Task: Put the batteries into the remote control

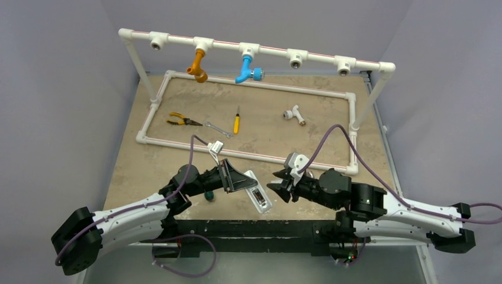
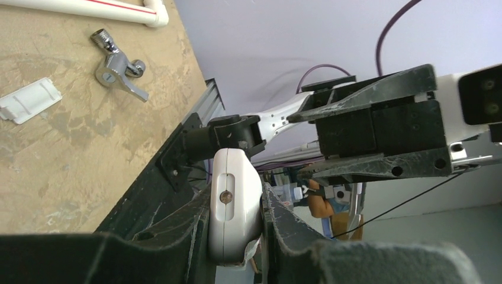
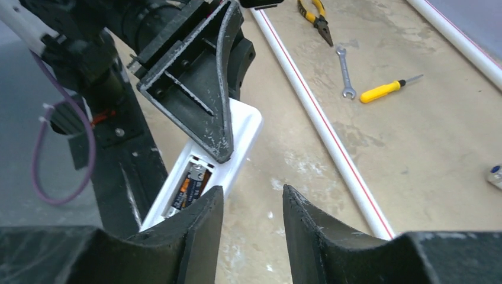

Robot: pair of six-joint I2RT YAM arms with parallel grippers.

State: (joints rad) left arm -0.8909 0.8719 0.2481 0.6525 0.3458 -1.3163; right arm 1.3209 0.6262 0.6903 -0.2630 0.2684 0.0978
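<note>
Remote control point(image 1: 256, 194) is being held just below the centre of the overhead frame, tilted, with its battery bay facing upward. It is being pinched across its body by the left gripper point(image 1: 240, 180), jaws clamped on the white casing.

In the right wrist view, a battery point(image 3: 190, 186) with orange and black markings is being shown lying in the open bay at lower left. Whether a second one is lying beside it cannot be told. The right gripper point(image 3: 251, 198) is being carried just beside that bay at bottom centre, jaws standing partly apart, nothing being gripped between them.

Now the risks, as a judgement. The handset is being gripped only by its broad faces, so a downward press from the right fingers could lever it round or squeeze it out of the clamp. If the battery is not being seated fully against its contacts, a nudge or the tilt could let it spring out and roll off. The bay is being left uncovered too: the battery cover point(image 2: 29, 100) is lying well apart on the table point(image 2: 71, 165), at the upper left of the left wrist view, near a silver tap fitting point(image 2: 118, 71).
</note>
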